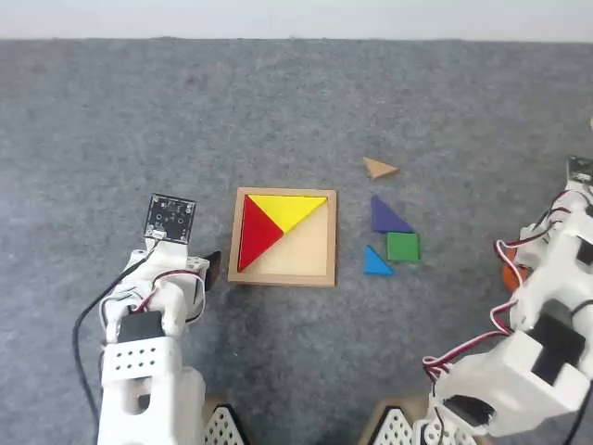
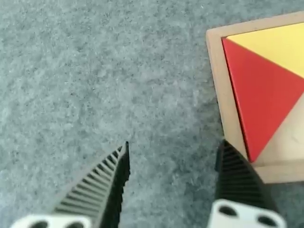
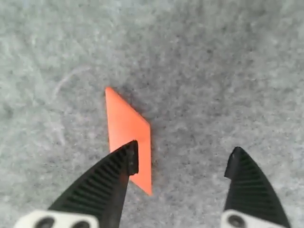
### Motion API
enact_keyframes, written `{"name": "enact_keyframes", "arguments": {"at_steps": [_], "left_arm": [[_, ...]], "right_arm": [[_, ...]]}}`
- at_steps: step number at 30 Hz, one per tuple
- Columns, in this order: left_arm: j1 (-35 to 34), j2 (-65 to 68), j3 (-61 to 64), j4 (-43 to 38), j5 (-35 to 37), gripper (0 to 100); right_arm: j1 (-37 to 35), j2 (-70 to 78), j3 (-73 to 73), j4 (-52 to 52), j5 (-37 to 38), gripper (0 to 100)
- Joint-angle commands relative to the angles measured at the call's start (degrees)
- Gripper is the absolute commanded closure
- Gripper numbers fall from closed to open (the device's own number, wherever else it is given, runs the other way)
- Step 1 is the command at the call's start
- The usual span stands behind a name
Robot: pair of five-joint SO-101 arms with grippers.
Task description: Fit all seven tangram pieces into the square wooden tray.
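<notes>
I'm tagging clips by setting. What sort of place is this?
Probably a robot test bench: a grey mat, the left gripper and right gripper over it, and a tray with loose pieces beside it.

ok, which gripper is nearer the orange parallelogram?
Right. The right gripper hangs open just above the orange parallelogram, one finger crossing its edge. The left gripper is beside the wooden tray, on its left side.

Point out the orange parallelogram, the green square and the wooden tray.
orange parallelogram (image 3: 127, 124): right wrist view, middle of its face.
green square (image 1: 403, 247): high view, its centre.
wooden tray (image 1: 306, 252): high view, bare floor inside.
</notes>
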Motion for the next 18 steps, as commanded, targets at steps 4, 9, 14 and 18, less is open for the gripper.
{"name": "enact_keyframes", "arguments": {"at_steps": [4, 9, 14, 18], "left_arm": [[-0.18, -0.79, -0.31, -1.41, -0.53, 72], [-0.18, -0.79, -0.31, -1.41, -0.53, 72], [-0.18, -0.79, -0.31, -1.41, -0.62, 72], [-0.18, -0.79, -0.31, -1.41, -0.62, 72]], "right_arm": [[-4.88, 4.70, -0.09, -1.80, 2.46, 72.0], [-9.27, 2.33, 2.81, -2.07, 2.64, 72.0], [-15.60, -2.42, 8.79, -3.74, 2.46, 72.0], [-16.40, -5.85, 11.08, -4.09, 2.46, 72.0]]}}
